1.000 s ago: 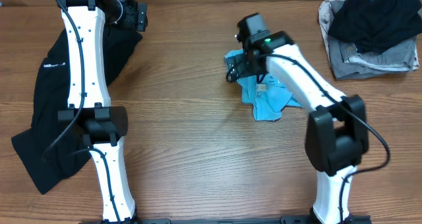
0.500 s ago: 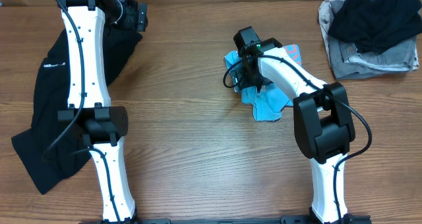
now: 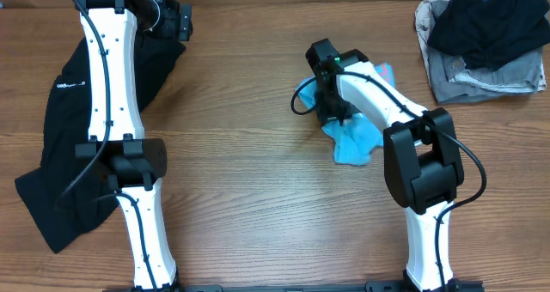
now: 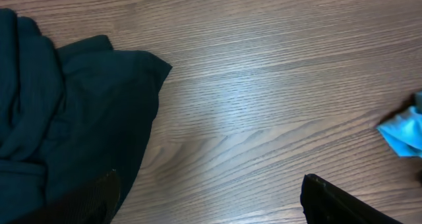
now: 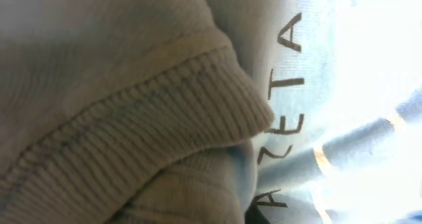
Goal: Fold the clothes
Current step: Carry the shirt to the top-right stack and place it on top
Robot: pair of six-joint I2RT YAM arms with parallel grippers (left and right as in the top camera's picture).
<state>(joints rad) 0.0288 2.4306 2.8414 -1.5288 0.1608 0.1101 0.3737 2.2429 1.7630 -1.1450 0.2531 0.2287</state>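
The clothes' light blue T-shirt [image 3: 353, 141] lies crumpled at the table's centre right. My right gripper [image 3: 331, 112] is sunk into its upper left part and shut on the cloth. In the right wrist view the fabric fills the frame and hides the fingers; I see the ribbed collar [image 5: 138, 128] and printed letters [image 5: 287, 85]. My left gripper [image 3: 180, 21] hangs open at the far left, with nothing between its fingers [image 4: 343, 203]. It is above the edge of a black garment [image 3: 64, 163], which shows again in the left wrist view [image 4: 66, 112].
A pile of black and grey clothes [image 3: 485, 39] sits at the back right corner. A tip of the blue shirt [image 4: 403, 133] shows at the right edge of the left wrist view. Bare wooden table [image 3: 249, 180] lies between the arms.
My right gripper came down into the blue T-shirt and shut on it, bunching the cloth. The left arm has not moved.
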